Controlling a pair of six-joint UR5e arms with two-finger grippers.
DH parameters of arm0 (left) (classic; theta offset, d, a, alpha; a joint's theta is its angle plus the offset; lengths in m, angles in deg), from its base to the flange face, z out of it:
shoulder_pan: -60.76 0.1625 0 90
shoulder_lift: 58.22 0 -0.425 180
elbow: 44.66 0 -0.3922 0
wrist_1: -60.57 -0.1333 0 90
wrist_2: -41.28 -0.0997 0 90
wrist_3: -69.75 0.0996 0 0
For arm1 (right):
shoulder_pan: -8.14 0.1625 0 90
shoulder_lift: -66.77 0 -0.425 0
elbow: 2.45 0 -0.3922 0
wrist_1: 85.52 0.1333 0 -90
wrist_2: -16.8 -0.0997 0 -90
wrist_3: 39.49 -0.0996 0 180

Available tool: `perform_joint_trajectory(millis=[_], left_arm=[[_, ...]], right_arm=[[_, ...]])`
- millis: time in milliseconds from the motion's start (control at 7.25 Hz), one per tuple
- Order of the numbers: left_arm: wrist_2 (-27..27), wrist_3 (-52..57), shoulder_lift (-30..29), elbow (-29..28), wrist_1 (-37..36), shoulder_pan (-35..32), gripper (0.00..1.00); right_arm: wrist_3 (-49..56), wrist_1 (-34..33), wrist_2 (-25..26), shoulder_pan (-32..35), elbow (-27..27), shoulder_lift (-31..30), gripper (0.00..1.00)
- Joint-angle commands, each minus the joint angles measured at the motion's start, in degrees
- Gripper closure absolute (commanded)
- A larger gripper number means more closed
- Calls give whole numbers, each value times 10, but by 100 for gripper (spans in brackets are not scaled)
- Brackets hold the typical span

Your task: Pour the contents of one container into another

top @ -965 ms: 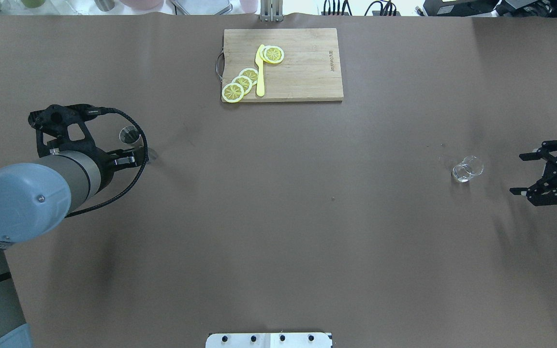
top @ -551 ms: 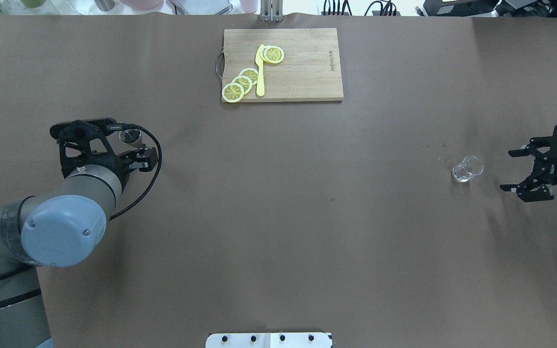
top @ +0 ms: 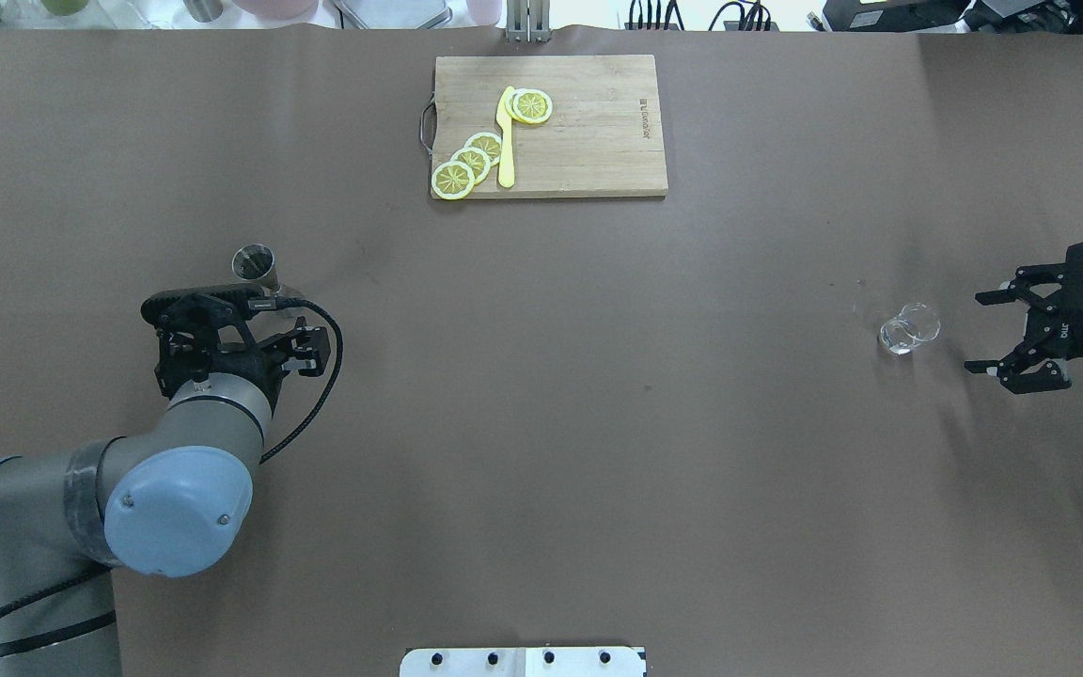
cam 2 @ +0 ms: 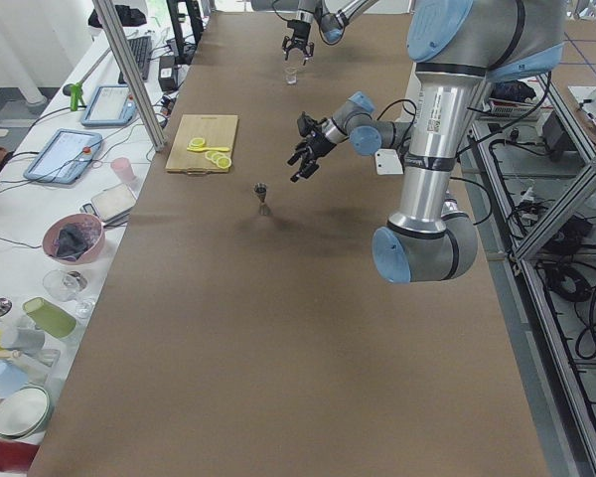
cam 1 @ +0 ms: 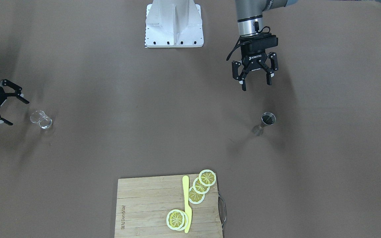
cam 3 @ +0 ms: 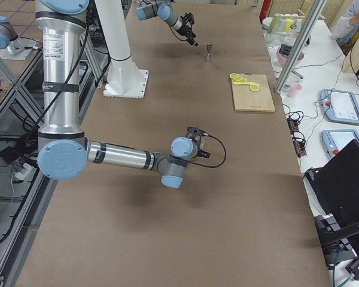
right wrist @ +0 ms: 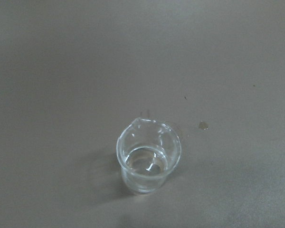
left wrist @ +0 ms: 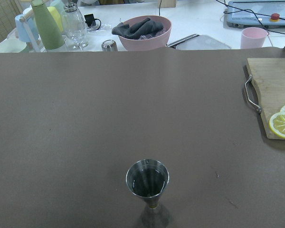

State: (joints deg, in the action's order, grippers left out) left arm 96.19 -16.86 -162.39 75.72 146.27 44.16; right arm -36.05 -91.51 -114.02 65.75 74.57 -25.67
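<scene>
A wide table [cam 1: 144,115] under a matte brown covering, seen from several cameras.

The left gripper [cam 1: 256,85] is black, with the white word "ROBOTIQ" across its body. Its fingers [cam 1: 243,86] are spread apart and hold nothing. It hangs near the jigger [cam 1: 264,124], on the robot's side of it, without touching.

The jigger is grey polished steel, two cones joined at a thin waist. It stands upright on the table's left part, with bare covering all round it. Whether it holds anything cannot be told.

The right gripper [cam 1: 17,113] carries the same word and is also spread and empty. It sits just beside the glass [cam 1: 41,119], with a gap between them.

The glass is short, clear and colourless, with a thick base and a small pouring lip. It stands upright near the table's right end, well apart from the jigger. A long stretch of bare table lies between them.

A pale wooden cutting board [cam 1: 144,205] with a metal loop handle [cam 1: 223,210] lies at the table edge far from the robot. Its small printed mark is too small to read. On it are yellow lemon slices [cam 1: 207,177] and a yellow knife [cam 1: 186,205].
</scene>
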Motion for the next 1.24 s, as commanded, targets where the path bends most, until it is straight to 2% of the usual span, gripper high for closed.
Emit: perform_joint_trajectory(millis=[0,138,276,551,689,1103], left_arm=[[-65,-69,5,-28,18,33,7],[-94,-117,6,-54,33,37,7],[-126,-129,7,-83,56,37,7],[-173,-139,25,-129,117,38,7],[-195,-139,24,-145,119,39,7],[-211,-140,3,-189,120,34,7]], right_arm=[[-14,1,-2,0,3,1,0],[-47,11,-27,0,8,1,0],[-58,60,-40,11,8,9,0],[-81,66,-70,28,6,12,0],[-79,72,-84,29,1,5,0],[-73,171,-66,29,-67,23,1]])
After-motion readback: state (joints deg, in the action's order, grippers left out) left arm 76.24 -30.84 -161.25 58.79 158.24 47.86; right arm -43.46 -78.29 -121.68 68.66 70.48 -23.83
